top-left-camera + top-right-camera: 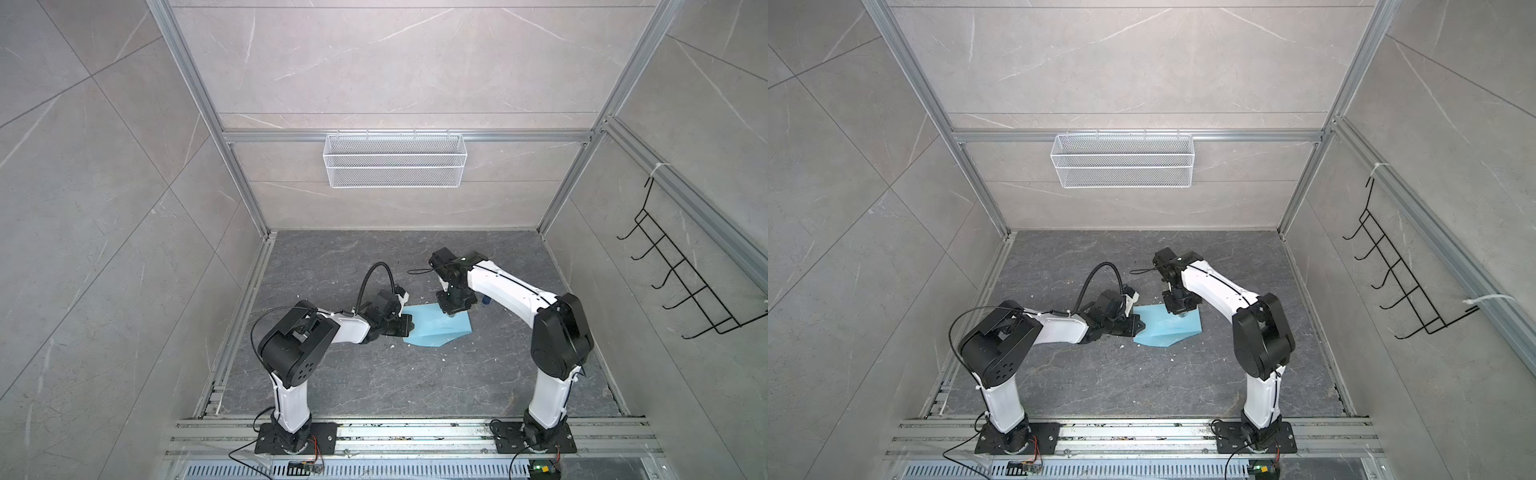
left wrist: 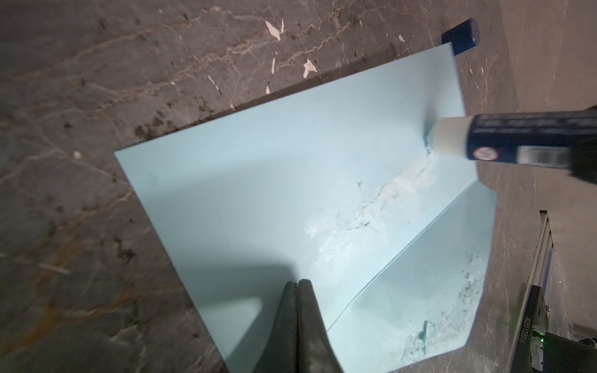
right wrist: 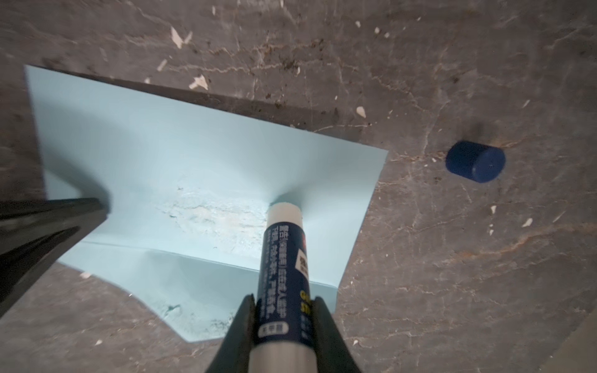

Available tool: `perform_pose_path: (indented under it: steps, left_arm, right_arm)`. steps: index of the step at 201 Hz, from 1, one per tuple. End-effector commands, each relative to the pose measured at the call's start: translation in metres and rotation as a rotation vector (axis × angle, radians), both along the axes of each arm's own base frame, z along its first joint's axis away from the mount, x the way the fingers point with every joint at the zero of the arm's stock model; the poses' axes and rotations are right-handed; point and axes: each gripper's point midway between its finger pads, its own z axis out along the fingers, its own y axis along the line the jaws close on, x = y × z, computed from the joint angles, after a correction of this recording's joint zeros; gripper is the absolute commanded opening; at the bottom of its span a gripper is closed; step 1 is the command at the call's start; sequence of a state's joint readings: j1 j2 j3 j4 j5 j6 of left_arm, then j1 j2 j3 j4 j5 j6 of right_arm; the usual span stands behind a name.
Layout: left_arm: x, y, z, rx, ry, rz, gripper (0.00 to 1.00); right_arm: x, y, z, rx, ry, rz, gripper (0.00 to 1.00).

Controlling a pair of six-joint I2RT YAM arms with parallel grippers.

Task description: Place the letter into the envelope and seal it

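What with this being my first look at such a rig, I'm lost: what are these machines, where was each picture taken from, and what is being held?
These are two robot arms, the left arm and the right arm, mounted beside a dark stone-look table. Two pictures look down from overhead; the other two come from a camera on each wrist. On the table lies a light blue envelope, flap open, with white smears. The right claw grips a glue stick, its white tip pressed onto the envelope. The left claw is shut, tips over the envelope. The stick's blue cap lies beside the envelope. No letter shows.
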State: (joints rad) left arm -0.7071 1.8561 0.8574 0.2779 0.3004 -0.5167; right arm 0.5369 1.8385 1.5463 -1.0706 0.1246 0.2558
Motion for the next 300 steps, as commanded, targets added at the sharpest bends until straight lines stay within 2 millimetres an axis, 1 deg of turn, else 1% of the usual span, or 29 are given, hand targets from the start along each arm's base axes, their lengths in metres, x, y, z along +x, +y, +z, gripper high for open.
perform_pose_path:
  steps: [1, 24, 37, 45, 57, 72, 95, 111, 126, 138, 149, 175, 198, 228, 262, 282, 300]
  left_arm:
    - [-0.015, 0.018, -0.036, 0.106, 0.093, 0.015, 0.0]
    - [-0.014, 0.016, -0.035, 0.103, 0.092, 0.015, 0.0]
    - [-0.013, 0.014, -0.033, 0.099, 0.09, 0.012, 0.0]
    - [-0.012, 0.013, -0.031, 0.094, 0.087, 0.01, 0.0]
    - [-0.01, 0.011, -0.024, 0.084, 0.073, 0.011, 0.0]
    - [-0.004, 0.006, -0.003, 0.055, 0.03, 0.004, 0.01]
    - [0.005, 0.003, 0.044, 0.0, -0.077, -0.002, 0.1]
    - [0.006, 0.003, 0.075, -0.033, -0.152, -0.009, 0.16]
    - [0.006, 0.008, 0.096, -0.052, -0.205, 0.0, 0.2]
    - [0.004, 0.013, 0.108, -0.064, -0.237, 0.01, 0.23]
    - [0.002, 0.016, 0.114, -0.07, -0.255, 0.015, 0.24]
    - [-0.005, 0.019, 0.129, -0.115, -0.295, 0.009, 0.26]
    - [-0.006, 0.022, 0.139, -0.147, -0.333, 0.02, 0.33]
    - [-0.006, 0.025, 0.13, -0.125, -0.312, 0.034, 0.34]
    - [-0.007, 0.024, 0.125, -0.162, -0.296, 0.047, 0.34]
    - [-0.006, 0.025, 0.119, -0.147, -0.278, 0.053, 0.35]
    - [-0.005, 0.023, 0.109, -0.124, -0.238, 0.058, 0.35]
  right_arm:
    - [-0.001, 0.001, 0.046, 0.109, -0.098, 0.014, 0.0]
    - [-0.005, -0.003, 0.071, 0.18, -0.148, 0.006, 0.0]
    - [-0.007, -0.005, 0.081, 0.223, -0.17, 0.004, 0.0]
    - [-0.008, -0.004, 0.088, 0.258, -0.185, 0.004, 0.0]
    - [-0.012, 0.003, 0.099, 0.34, -0.203, 0.02, 0.0]
    - [-0.015, 0.007, 0.113, 0.424, -0.228, 0.024, 0.0]
    - [-0.019, 0.015, 0.129, 0.529, -0.258, 0.037, 0.0]
    - [-0.021, 0.02, 0.132, 0.577, -0.251, 0.045, 0.0]
    - [-0.022, 0.023, 0.129, 0.59, -0.231, 0.048, 0.0]
    - [-0.023, 0.023, 0.125, 0.589, -0.214, 0.045, 0.0]
    - [-0.025, 0.027, 0.12, 0.597, -0.184, 0.054, 0.0]
    - [-0.029, 0.041, 0.116, 0.67, -0.128, 0.089, 0.0]
    - [-0.027, 0.044, 0.107, 0.671, -0.102, 0.083, 0.0]
    - [-0.023, 0.044, 0.087, 0.624, -0.046, 0.06, 0.0]
    - [-0.021, 0.048, 0.069, 0.581, -0.017, 0.053, 0.0]
    - [-0.021, 0.047, 0.054, 0.474, -0.002, 0.06, 0.0]
    - [-0.02, 0.05, 0.043, 0.378, 0.009, 0.081, 0.0]
